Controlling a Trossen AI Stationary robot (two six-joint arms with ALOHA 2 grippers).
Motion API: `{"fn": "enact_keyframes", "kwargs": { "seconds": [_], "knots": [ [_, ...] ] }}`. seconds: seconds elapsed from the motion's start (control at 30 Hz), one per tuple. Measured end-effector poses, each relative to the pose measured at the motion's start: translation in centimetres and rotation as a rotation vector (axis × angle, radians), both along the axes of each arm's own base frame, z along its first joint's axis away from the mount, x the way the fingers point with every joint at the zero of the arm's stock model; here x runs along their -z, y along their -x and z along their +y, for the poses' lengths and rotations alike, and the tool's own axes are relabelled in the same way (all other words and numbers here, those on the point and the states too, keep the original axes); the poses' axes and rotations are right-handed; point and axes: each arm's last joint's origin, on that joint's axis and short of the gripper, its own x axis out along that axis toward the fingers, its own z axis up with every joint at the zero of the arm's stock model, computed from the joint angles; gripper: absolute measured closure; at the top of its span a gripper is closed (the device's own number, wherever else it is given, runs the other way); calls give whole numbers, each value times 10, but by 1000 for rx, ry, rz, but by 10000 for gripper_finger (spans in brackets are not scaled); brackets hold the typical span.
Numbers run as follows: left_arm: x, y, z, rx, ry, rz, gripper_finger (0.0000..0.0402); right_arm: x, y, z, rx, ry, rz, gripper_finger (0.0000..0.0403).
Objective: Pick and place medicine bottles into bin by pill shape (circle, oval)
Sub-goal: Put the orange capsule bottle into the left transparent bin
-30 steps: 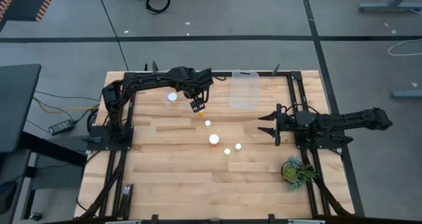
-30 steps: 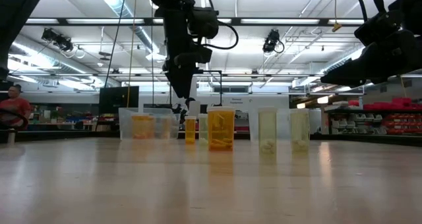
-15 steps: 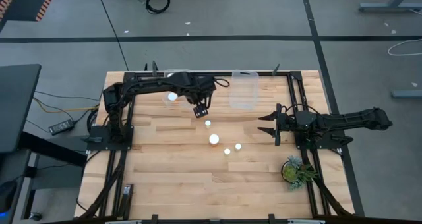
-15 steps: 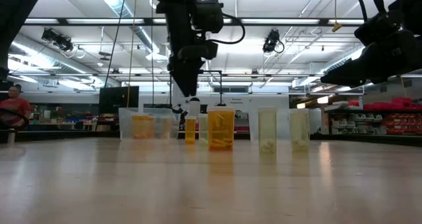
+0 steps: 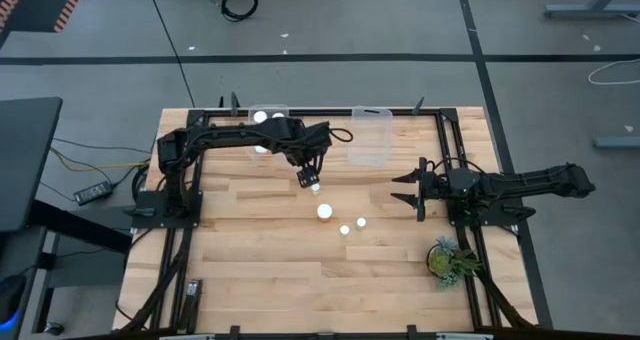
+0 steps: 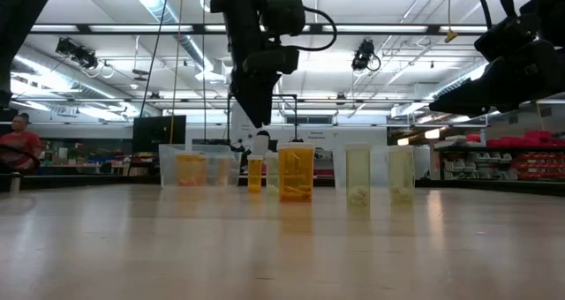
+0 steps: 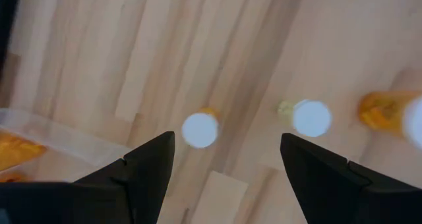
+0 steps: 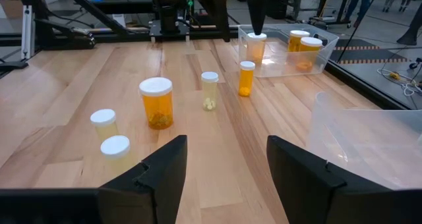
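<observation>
Five capped bottles stand upright on the wooden table. They are a small orange one, a pale one, a large orange one, and two pale ones. My left gripper is open and empty. It hangs above the small orange bottle, which the high view hides under it. My right gripper is open and empty, and waits at the table's right.
A clear bin at the far left holds three bottles. A second clear bin stands at the far middle. A green plant sits near the right front corner. A person shows beyond the table.
My left gripper has moved from beside the left bin toward the table's right and near edge. It now hangs over the small orange bottle. The bottles have not moved.
</observation>
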Motion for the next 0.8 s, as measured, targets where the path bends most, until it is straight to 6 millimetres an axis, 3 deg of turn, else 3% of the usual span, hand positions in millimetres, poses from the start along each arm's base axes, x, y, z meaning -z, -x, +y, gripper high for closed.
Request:
{"fn": "enact_keyframes", "kwargs": {
  "seconds": [0.8],
  "knots": [
    [-3,-18,-42,100,104,-133,115,0,0,0,0,0,0,187]
  ]
}}
